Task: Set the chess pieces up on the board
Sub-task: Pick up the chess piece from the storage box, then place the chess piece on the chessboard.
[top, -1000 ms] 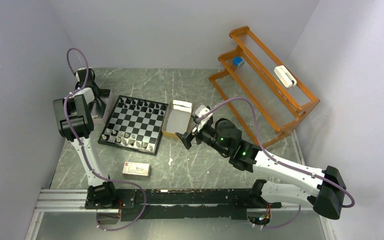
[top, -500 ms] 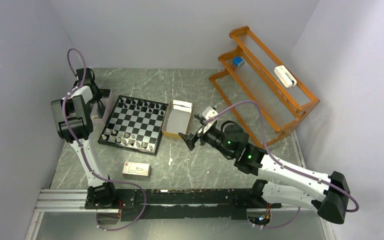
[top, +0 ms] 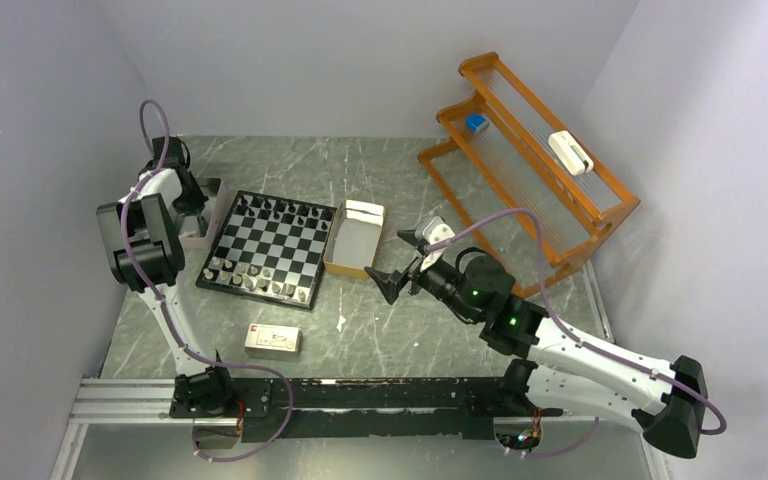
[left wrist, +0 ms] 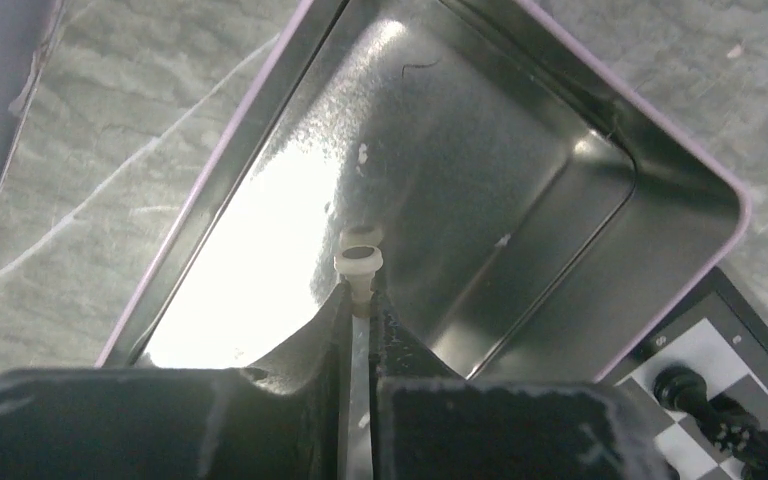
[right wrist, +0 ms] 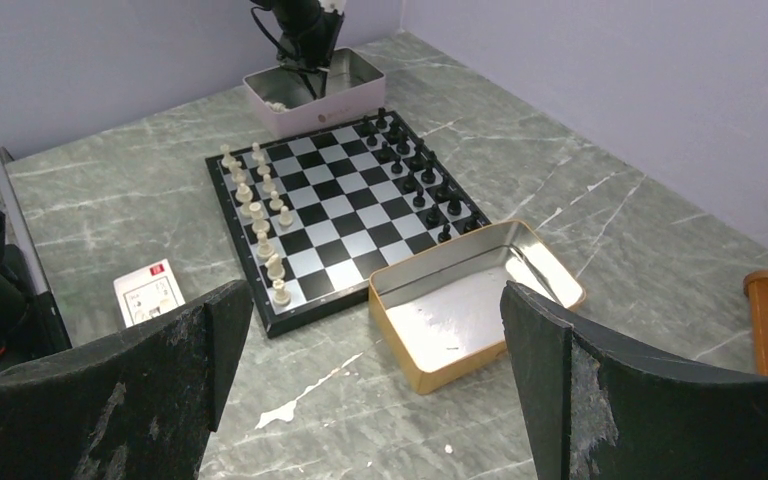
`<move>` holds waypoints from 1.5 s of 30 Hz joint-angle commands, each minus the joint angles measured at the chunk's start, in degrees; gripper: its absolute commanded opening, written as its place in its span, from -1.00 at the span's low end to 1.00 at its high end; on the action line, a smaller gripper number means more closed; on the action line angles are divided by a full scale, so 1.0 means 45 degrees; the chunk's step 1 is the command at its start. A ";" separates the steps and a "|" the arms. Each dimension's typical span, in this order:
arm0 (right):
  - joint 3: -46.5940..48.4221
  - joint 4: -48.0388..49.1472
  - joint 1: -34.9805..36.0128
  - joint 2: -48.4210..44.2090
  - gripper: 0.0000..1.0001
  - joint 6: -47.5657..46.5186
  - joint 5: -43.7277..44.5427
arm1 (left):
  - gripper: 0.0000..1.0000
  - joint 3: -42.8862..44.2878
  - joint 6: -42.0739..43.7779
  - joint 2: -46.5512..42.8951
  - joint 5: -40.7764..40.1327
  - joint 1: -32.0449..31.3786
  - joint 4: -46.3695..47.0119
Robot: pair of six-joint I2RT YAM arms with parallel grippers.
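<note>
Overhead camera, above and behind the arm bases, looks down on the whole surface, with the board left of centre. Left wrist camera peers from close range past its own pincer into a metal tin, catching one corner of the board. Right wrist camera, low and farther off, faces through its own pincer across the board to that same tin.

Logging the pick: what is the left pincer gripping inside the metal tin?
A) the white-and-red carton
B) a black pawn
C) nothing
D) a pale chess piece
D: the left wrist view shows the left pincer closed on a pale chess piece within the metal tin.
</note>
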 commanded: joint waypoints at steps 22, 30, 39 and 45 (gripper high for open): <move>0.0030 -0.0013 -0.0034 -0.0356 1.00 0.0794 -0.0020 | -0.78 0.0850 0.0961 -0.2180 0.1037 0.0070 -0.2465; -0.0131 0.0336 -0.0032 -0.0507 1.00 0.1772 0.0633 | -0.75 0.0997 0.1554 -0.3224 0.3312 0.0002 -0.3794; 0.0215 0.0014 -0.0036 -0.0410 1.00 0.3168 0.0871 | -0.74 -0.0582 0.2059 -0.4910 0.4656 -0.1586 -0.4430; -0.0207 0.0570 -0.0022 -0.0036 1.00 0.3786 0.1703 | -0.75 -0.1585 0.2510 -0.5348 0.5005 -0.3012 -0.5334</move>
